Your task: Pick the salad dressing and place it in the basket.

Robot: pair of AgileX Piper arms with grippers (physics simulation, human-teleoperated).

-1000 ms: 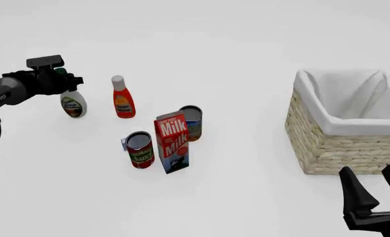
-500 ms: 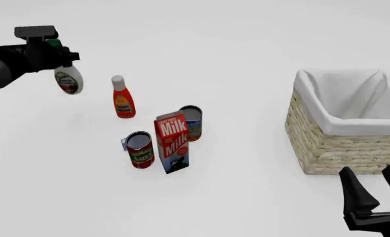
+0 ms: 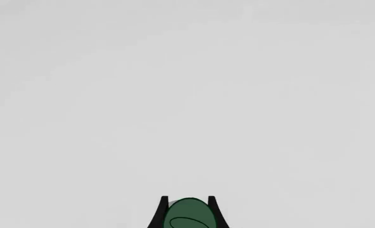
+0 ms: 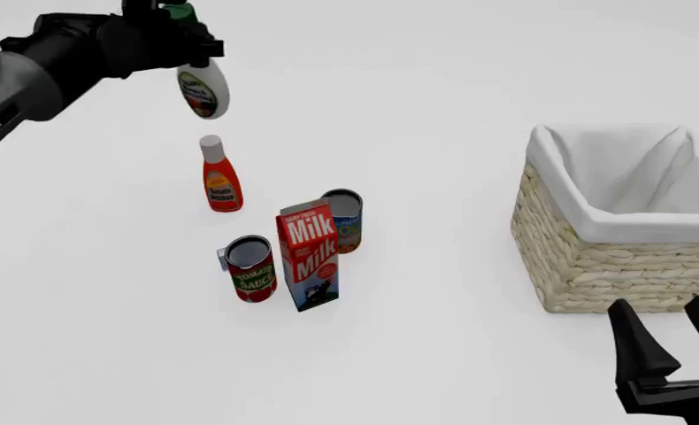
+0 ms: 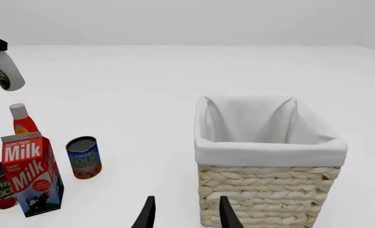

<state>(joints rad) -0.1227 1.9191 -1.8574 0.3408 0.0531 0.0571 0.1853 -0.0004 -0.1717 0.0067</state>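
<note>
Left gripper: clamped on green cap of whitish-grey salad dressing bottle, held aloft.
Right gripper: spread, empty.
Risk: 1 cap-only grip; slippage possible before the woven wicker basket is reached.

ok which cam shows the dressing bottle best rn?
Front view: the salad dressing hangs whole in the left gripper, label visible, above the red bottle. Right wrist view catches it at the frame edge. Left wrist view shows only its green cap.

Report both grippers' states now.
Left gripper: shut on the dressing, lifted off the table.
Right gripper: open, holding nothing.
</note>
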